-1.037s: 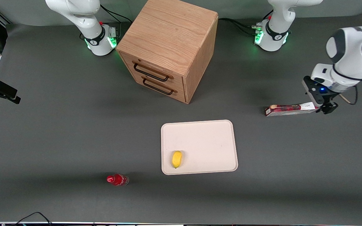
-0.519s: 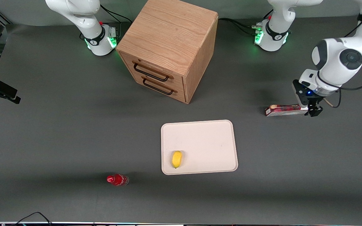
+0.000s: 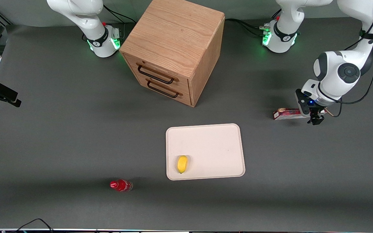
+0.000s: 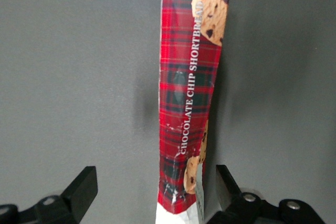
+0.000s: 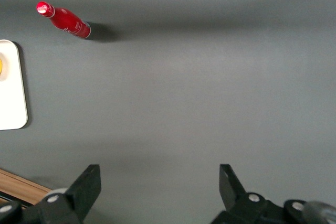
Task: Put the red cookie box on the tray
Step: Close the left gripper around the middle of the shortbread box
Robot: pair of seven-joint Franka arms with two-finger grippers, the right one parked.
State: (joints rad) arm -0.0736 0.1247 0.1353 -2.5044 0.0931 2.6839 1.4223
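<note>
"CHOCOLATE CHIP SHORTBREAD" — red cookie box [image 4: 188, 103]

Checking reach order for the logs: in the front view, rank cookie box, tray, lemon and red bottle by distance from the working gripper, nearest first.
Gripper, fingers open, is at the box's white end.
1. Red cookie box: below the open fingers, on the table.
2. Tray: mid-table, nearer the front camera than the box.
3. Lemon: on the tray, at its camera-side edge.
4. Red bottle: lying on the table toward the parked arm's end.

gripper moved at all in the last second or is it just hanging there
Yes. The gripper, open, moved down over the red cookie box.
</note>
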